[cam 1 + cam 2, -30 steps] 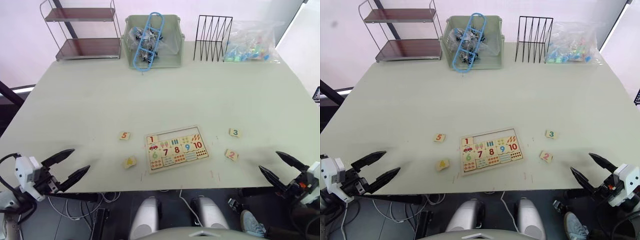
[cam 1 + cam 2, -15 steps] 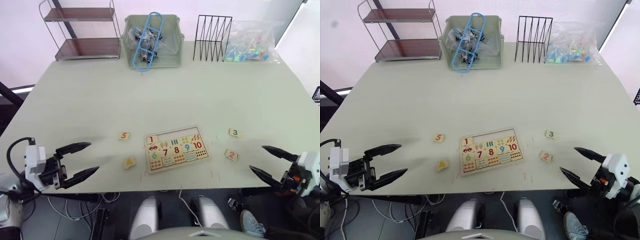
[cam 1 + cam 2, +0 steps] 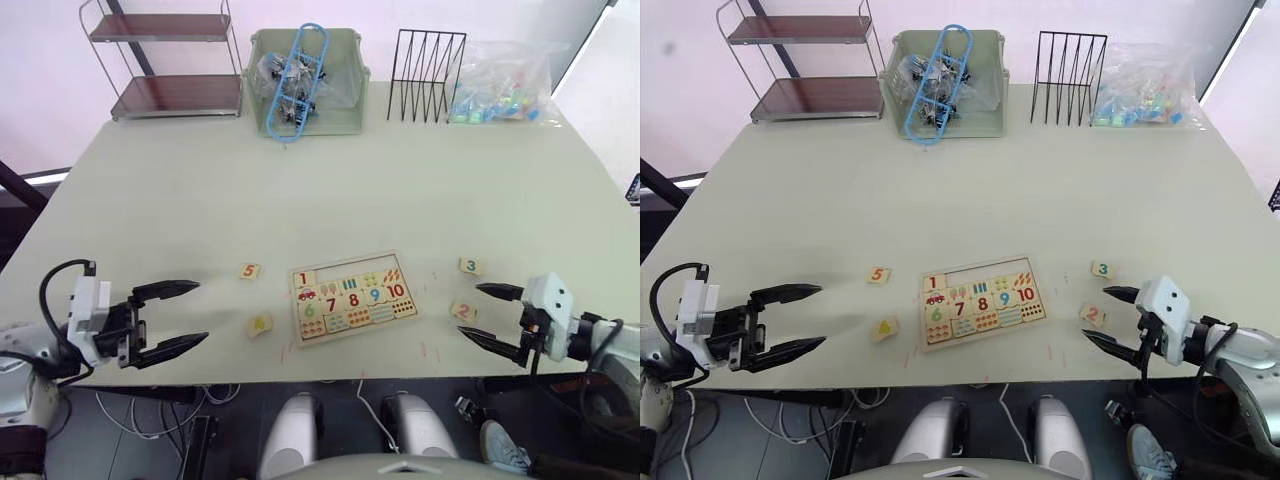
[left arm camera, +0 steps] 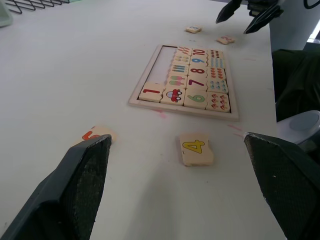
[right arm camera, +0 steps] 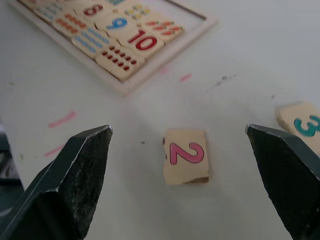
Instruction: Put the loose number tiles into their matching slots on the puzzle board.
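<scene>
Your right hand [image 3: 1110, 318] hovering wide open around the 2 tile [image 5: 186, 155], left hand [image 3: 185, 314] gaping wide near the 4 tile [image 4: 196, 148], puzzle board [image 3: 352, 296] lying mid-table [image 3: 300, 190], 1 seated.

Left approach: open table [image 3: 180, 220] lay between the left gripper [image 3: 185, 315] and 4 tile [image 3: 260, 323].
Right approach: right gripper [image 3: 486, 316] spread wide, 2 tile [image 3: 462, 310] just ahead, unobstructed.
Board surroundings: puzzle board [image 3: 352, 297] stood apart from the loose tiles.
</scene>
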Robot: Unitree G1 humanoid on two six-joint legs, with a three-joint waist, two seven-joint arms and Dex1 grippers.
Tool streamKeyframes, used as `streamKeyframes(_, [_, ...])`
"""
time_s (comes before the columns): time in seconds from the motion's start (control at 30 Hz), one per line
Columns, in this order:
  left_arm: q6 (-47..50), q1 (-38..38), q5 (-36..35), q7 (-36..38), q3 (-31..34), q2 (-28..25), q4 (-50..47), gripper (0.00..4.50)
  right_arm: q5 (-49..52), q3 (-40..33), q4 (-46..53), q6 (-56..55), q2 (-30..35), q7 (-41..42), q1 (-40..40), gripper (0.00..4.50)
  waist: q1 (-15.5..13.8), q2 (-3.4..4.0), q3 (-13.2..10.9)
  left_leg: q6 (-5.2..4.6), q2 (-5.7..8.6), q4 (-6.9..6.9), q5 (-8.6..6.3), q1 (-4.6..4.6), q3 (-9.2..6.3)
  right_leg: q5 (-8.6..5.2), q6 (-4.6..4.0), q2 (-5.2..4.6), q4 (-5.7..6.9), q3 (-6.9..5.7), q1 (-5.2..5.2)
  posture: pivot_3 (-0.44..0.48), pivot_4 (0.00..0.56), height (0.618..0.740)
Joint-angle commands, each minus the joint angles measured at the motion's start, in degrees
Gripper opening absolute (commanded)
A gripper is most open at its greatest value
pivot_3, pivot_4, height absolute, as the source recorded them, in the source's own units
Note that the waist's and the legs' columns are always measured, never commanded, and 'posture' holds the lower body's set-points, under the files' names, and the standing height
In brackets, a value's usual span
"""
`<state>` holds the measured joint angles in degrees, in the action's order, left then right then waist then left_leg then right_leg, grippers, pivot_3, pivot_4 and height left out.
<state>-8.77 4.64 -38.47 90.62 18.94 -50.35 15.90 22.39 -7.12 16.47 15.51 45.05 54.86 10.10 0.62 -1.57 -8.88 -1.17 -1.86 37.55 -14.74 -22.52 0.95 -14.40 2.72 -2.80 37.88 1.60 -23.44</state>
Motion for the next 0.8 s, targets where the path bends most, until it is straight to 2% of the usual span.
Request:
streamKeyframes(0.03, [-0.9, 0.1, -1.7, 1.9, -0.1, -1.0, -1.0, 4.5, -1.5, 0.0, -1.1, 1.3, 0.1, -1.5, -0.5, 4.49, 0.0, 0.01, 0.0, 0.0, 0.0, 0.0, 0.0, 0.0, 0.01, 0.0, 0.0, 0.0, 0.0, 0.0, 0.0, 0.0, 0.15, 0.74])
streamKeyframes(0.37, [-1.8, 0.6, -4.9, 1.9, -2.0, -2.8, -3.1, 4.5, -2.5, 0.1, -3.0, 0.1, -1.3, -1.5, -0.8, 4.49, 0.0, 0.0, 0.0, 0.0, -0.03, 0.0, 0.0, 0.02, 0.0, 0.0, 0.0, 0.03, 0.02, 0.0, 0.0, 0.0, 0.15, 0.74])
streamKeyframes(0.8, [-3.9, 3.9, -11.1, 1.9, -8.5, -9.7, -5.2, 4.5, -2.2, 0.1, -3.2, -1.2, -1.5, -0.5, -0.4, 4.49, 0.0, 0.01, 0.0, 0.0, -0.08, 0.0, 0.0, 0.04, 0.03, -0.01, -0.02, 0.04, 0.02, 0.01, 0.0, 0.0, 0.15, 0.74])
